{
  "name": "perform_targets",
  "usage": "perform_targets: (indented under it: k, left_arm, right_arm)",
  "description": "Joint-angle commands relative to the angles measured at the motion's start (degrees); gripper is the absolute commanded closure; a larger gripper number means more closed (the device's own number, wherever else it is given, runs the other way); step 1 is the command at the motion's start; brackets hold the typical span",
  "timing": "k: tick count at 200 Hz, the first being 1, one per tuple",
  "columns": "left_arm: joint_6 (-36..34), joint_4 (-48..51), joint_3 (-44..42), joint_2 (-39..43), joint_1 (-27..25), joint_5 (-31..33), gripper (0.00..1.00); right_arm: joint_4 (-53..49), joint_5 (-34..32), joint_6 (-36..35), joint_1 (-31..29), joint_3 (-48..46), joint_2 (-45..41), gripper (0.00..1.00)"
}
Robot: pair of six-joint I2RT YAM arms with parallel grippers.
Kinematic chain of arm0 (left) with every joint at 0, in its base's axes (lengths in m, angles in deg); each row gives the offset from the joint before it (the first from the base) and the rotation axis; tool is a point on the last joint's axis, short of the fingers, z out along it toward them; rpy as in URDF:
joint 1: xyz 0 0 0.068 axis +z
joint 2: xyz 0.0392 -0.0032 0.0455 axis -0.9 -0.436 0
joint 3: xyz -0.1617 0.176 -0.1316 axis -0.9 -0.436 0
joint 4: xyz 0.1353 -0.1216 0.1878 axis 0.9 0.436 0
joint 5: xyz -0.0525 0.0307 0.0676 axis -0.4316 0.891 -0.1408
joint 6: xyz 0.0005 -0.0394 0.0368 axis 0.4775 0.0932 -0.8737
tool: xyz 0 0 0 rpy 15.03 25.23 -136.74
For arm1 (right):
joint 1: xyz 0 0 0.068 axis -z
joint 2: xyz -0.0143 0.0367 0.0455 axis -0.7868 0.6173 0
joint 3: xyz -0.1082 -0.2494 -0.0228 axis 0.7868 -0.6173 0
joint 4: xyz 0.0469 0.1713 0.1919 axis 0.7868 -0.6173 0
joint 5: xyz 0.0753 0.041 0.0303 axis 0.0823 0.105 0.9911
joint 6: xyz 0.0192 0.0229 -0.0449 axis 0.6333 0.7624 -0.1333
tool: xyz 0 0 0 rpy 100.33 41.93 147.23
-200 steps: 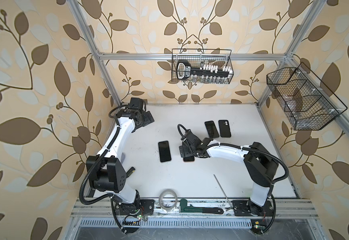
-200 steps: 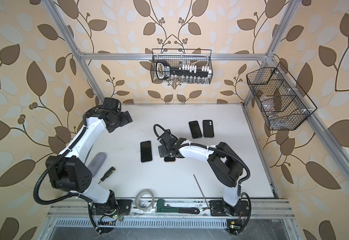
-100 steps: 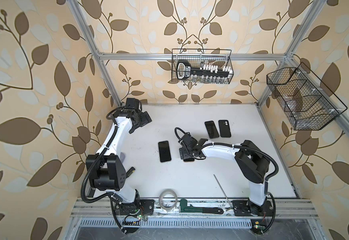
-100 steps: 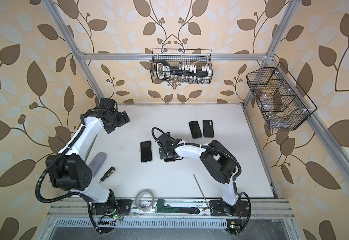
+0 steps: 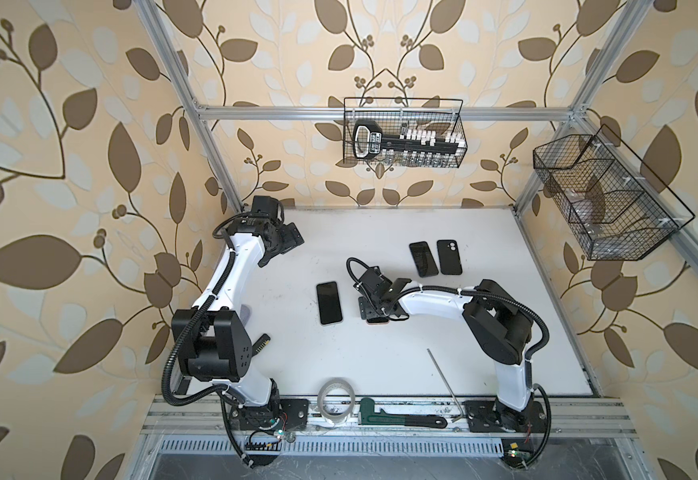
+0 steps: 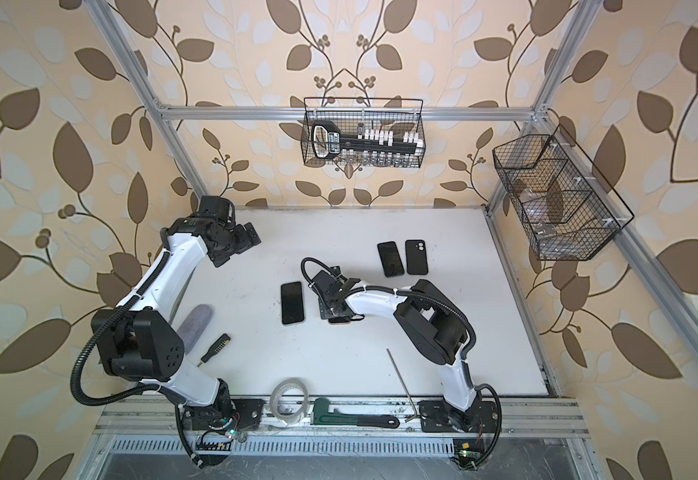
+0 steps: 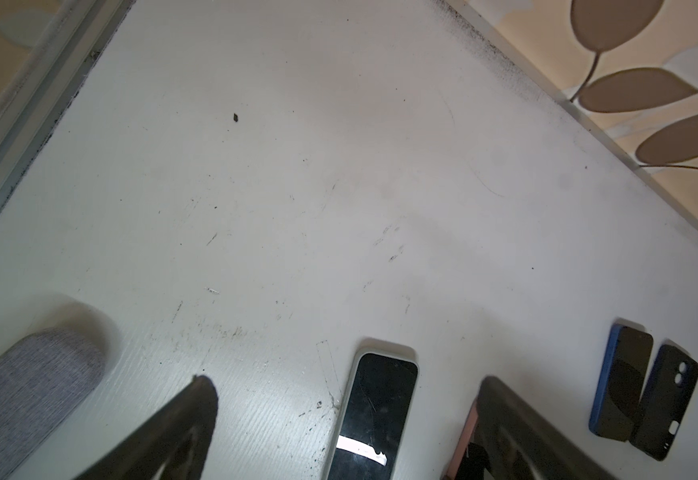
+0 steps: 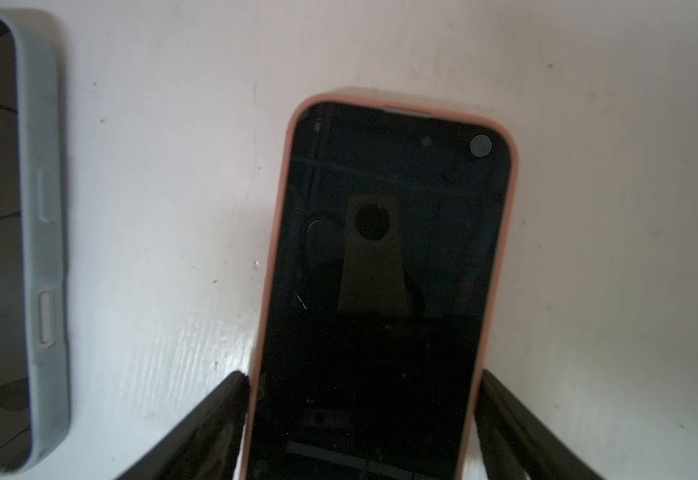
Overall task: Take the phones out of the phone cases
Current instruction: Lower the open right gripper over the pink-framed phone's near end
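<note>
- Grip is our first worry: the right gripper (image 8: pixel 363 376) has its jaws set wide astride the black-screened phone (image 8: pixel 389 249), with the tips at the long edges of its salmon-pink rubbery case (image 8: pixel 279 232). We cannot tell whether they pinch it yet.
- Phone and case lie flat, screen up, near the middle of the white desk (image 5: pixel 380 365). We judge that a squeeze across both sides would clamp the case tighter onto the phone instead of freeing it.
- Held only near one end, it could pivot or slip when lifted.
- A sideways shove might push it into the grey-cased phone (image 8: pixel 44 249) nearby.
- The left gripper (image 5: pixel 283 248), jaws fully spread and empty, hangs by the desk's far corner, too distant to brace the case.
</note>
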Motion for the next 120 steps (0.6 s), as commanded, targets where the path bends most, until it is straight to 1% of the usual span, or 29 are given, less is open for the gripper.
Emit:
perform_targets:
  k: [1,43,67,74,120]
  left_arm:
    - [0.2,1.2,0.1,0.0,0.5,-0.7,0.01]
    - [0.2,1.2,0.0,0.1,0.6,-0.6,0.01]
    - [0.2,1.2,-0.1,-0.1,0.6,-0.4,0.01]
    - [0.2,1.2,-0.1,-0.2,0.5,-0.5,0.01]
    - [0.5,1.0,-0.4,-0.1,0.6,-0.3,0.01]
  right_arm:
    - [-0.9,0.7,2.0,-0.7,0.9,2.3,0.17]
    - [0.0,0.6,2.1,-1.0,0.0,2.2,0.23]
    - [0.4,0.4,1.5,-1.0,-0.2,1.8,0.35]
    - [0.6,0.3,1.2,-1.0,-0.2,1.6,0.37]
    - [1.6,-0.5,-0.8,-0.7,-0.4,-0.1,0.39]
